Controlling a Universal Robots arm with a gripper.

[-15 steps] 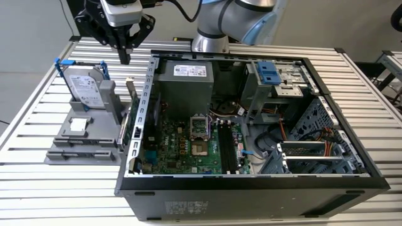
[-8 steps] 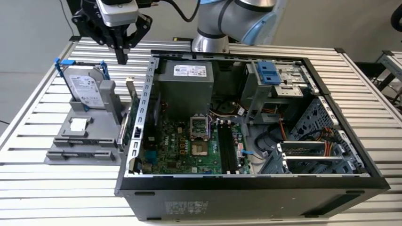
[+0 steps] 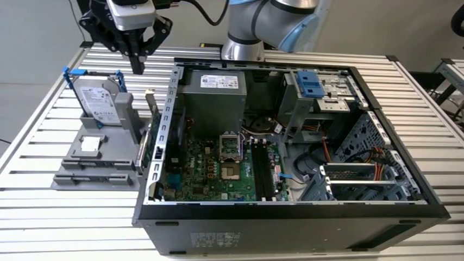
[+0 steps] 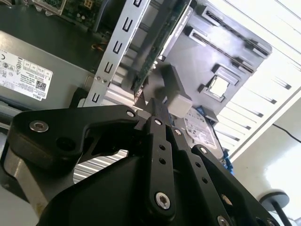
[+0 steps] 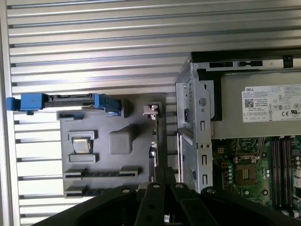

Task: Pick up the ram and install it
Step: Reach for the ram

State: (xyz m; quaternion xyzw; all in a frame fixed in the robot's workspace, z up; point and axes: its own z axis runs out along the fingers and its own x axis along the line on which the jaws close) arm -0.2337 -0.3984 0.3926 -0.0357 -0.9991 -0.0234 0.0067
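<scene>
Overhead, end effector pressed together, above the ram, on edge in grey holder, beside open computer case

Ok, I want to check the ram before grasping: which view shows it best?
The second wrist view: the ram is close, with part of its long face showing. The exterior view and the first wrist view see it nearly edge-on, as a thin strip.

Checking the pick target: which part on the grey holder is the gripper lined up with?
The ram: the thin stick on edge along the holder's rim, in line with the gripper. The drive and chip sit off to the side.
</scene>
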